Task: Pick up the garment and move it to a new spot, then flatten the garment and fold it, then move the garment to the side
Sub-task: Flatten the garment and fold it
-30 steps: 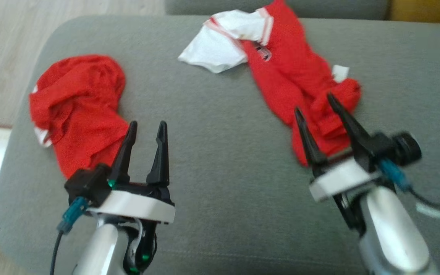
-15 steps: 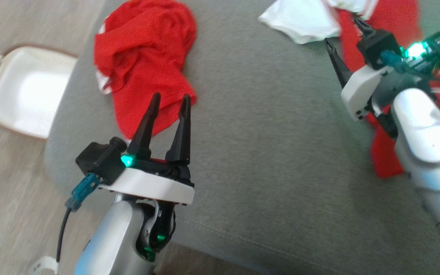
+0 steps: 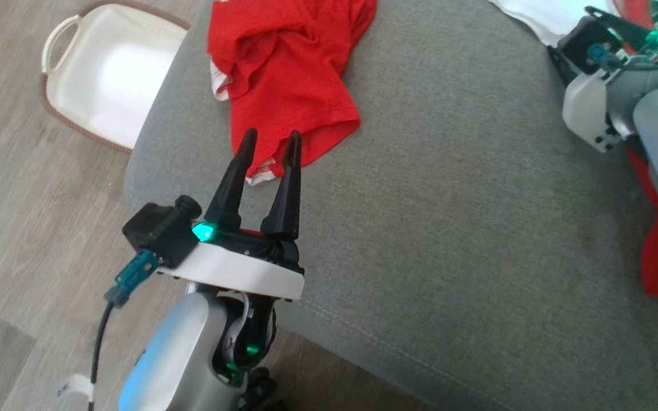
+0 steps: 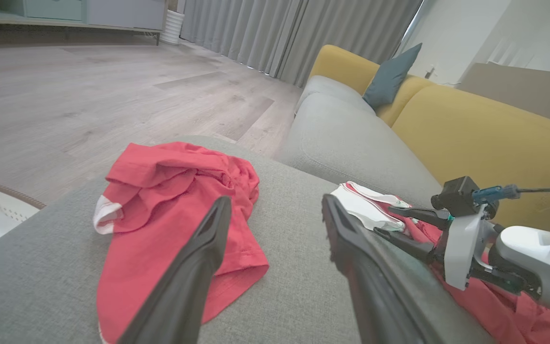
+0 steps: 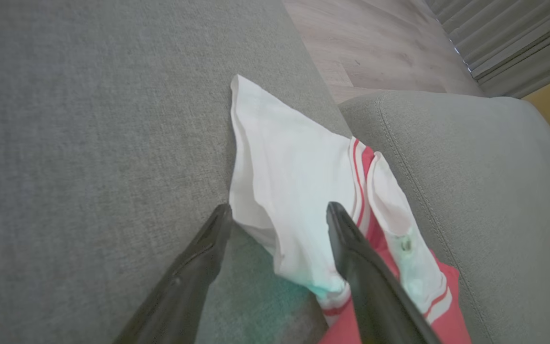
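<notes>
Two dark fingers of the left gripper (image 3: 272,135) stand spread wide with nothing between them; in the head view their tips lie over the lower hem of a crumpled red garment (image 3: 283,74), and whether they touch the cloth cannot be told. A green light (image 3: 203,232) glows at the base of this gripper, and a white label (image 3: 72,388) wraps its cable, its print too blurred to read. The red garment lies bunched on a grey seat cushion (image 3: 449,228) near the cushion's left edge, with a strip of white trim showing at its side. The right gripper (image 5: 280,206) is also spread wide and holds nothing. It points down over the white part of a red and white garment (image 5: 294,191), one finger over bare grey fabric and the other crossing the red-striped trim. A small tag (image 5: 405,244) is sewn near that trim, its marks too small to read. This second garment lies towards the far right of the same cushion, well apart from the red one. Beyond the cushion's left edge a white basket (image 3: 106,68) with a brown rim sits on the wooden floor (image 3: 20,228). In the left wrist view a sofa (image 4: 470,138) with a yellow back and grey seat holds a teal pillow (image 4: 389,76), with grey curtains (image 4: 303,33) behind.
</notes>
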Tool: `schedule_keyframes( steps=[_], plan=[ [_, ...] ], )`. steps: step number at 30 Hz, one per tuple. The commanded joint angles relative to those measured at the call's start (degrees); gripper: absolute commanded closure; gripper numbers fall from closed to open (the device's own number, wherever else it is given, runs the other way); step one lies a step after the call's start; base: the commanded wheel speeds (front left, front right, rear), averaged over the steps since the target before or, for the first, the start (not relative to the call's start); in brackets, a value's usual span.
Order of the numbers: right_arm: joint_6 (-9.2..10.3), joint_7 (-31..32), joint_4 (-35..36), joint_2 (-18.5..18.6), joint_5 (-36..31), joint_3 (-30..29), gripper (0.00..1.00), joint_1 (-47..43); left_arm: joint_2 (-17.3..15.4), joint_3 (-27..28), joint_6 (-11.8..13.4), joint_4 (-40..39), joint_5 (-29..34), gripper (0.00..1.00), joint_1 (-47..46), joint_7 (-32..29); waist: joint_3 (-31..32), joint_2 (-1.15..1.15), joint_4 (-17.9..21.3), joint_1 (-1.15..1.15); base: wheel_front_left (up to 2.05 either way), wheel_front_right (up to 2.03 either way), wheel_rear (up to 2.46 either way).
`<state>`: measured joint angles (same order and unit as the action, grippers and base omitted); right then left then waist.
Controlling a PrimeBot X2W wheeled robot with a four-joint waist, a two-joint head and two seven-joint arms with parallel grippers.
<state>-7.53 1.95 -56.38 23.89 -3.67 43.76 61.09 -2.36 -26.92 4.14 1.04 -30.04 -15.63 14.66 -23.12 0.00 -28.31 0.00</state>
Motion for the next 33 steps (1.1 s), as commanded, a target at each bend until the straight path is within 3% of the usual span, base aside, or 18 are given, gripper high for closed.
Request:
schedule_keyframes(
  steps=[1,3,4,5,14,20,27,33],
  plan=[
    [0.04,-0.92,-0.8,-0.14,-0.18,0.86,0.0,1.59,-0.52,1.88,0.45,-2.32,-0.55,0.0,-1.86,0.34,-0.78,0.0,-0.89,0.0,0.0,0.0,0.0],
    [0.04,-1.01,-1.83,-0.4,0.22,0.92,0.05,1.91,-0.52,1.91,0.51,-2.32,-0.61,0.0,-1.87,0.34,-0.88,0.0,-1.03,0.0,0.0,0.0,0.0],
    [0.04,-1.2,-2.72,-0.62,0.54,0.94,0.9,2.27,-0.52,1.96,0.56,-2.31,-0.66,0.0,-1.88,0.34,-0.97,0.0,-1.14,0.0,0.0,0.0,0.0],
    [0.04,-1.57,-3.51,-0.94,1.11,0.8,1.0,2.49,-0.52,2.03,0.58,-2.3,-0.7,0.0,-1.9,0.34,-1.04,0.0,-1.2,0.0,0.0,0.0,0.0],
    [0.04,-9.81,-4.33,-8.68,11.23,1.77,1.0,-1.12,-0.52,3.71,0.72,-1.43,0.83,0.0,-1.35,0.34,1.87,0.0,2.28,0.0,0.0,0.0,0.0],
    [0.04,-13.26,1.22,-12.77,19.7,11.55,1.0,-8.06,-0.52,4.9,0.2,-0.37,3.06,0.0,-0.49,0.34,6.31,0.0,7.33,0.0,0.0,0.0,0.0],
    [0.04,-12.06,13.37,-10.49,30.3,23.53,1.0,-13.57,-0.52,6.08,-0.23,0.6,4.88,0.0,1.67,0.34,11.31,0.0,11.68,0.0,0.0,0.0,0.0],
    [0.04,-8.71,24.0,-6.55,35.66,27.47,1.0,-17.33,-0.52,6.92,-0.59,0.85,6.13,0.0,4.44,0.34,14.62,0.0,15.43,0.0,0.0,0.0,0.0]
  ],
)
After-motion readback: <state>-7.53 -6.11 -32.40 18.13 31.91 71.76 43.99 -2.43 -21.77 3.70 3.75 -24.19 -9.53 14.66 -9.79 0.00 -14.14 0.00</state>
